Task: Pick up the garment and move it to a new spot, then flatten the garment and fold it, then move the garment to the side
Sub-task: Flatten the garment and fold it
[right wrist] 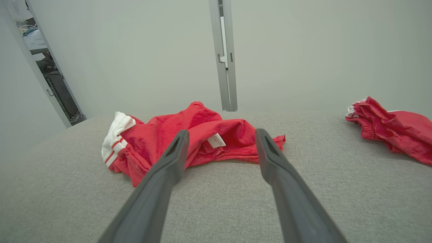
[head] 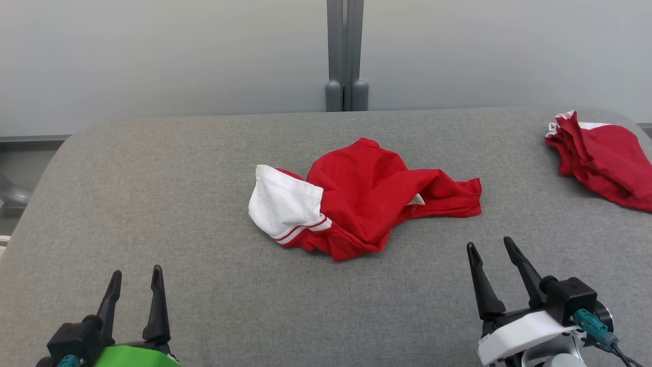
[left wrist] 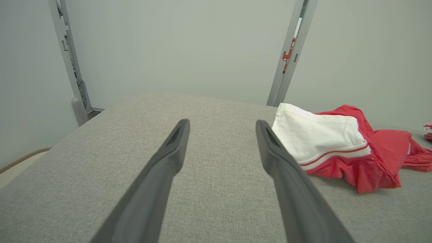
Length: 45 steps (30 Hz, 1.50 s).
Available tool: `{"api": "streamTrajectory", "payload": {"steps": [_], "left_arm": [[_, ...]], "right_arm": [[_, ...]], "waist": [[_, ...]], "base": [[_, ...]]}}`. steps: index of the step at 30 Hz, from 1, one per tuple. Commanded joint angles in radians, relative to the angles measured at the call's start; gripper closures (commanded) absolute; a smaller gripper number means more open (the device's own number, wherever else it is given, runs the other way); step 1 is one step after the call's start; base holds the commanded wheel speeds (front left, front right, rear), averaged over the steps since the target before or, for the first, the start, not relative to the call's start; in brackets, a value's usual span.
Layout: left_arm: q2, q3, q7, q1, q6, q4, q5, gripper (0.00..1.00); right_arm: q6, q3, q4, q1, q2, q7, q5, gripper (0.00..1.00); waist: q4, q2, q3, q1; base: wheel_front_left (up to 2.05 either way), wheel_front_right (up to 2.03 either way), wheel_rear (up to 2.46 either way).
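Nearest you, the left gripper (head: 136, 271) and the right gripper (head: 489, 242) hover over the near edge of the grey padded surface (head: 204, 265), one to each side of the line running out from the grey post (head: 345, 56) at the back wall. Both stand with their fingers spread wide and nothing between them. Neither touches any cloth. Read this as a ready stance: the two arms flank the work so that either can reach in. The garment (head: 377, 193) lies straight out from the post, in the middle of the surface, crumpled into a loose red heap. A white panel with red stripes (head: 282, 204) is turned up on the side of the heap left of the post. Being bunched, the garment offers raised folds that open fingers can close on. The right gripper is the nearer of the two, and its wrist view looks directly at the heap. A second red bundle (head: 606, 163) lies far right of the post, well apart from the garment; do not confuse the two. No lettering or number shows on the garment as it lies. A small white label (right wrist: 216, 140) sits among the folds, too small to read.
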Motion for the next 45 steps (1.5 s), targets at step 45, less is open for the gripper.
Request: {"api": "streamTrajectory", "payload": {"steps": [45], "left_arm": [[-0.037,0.053,-0.003,0.005,-0.027,0.011,0.071,0.00]], "right_arm": [[-0.002,-0.026,0.011,0.046,0.014,-0.003,0.000,0.00]], "waist": [[-0.022,0.0000,-0.015,0.0000]], "base": [[0.00,0.00,0.00]]}}
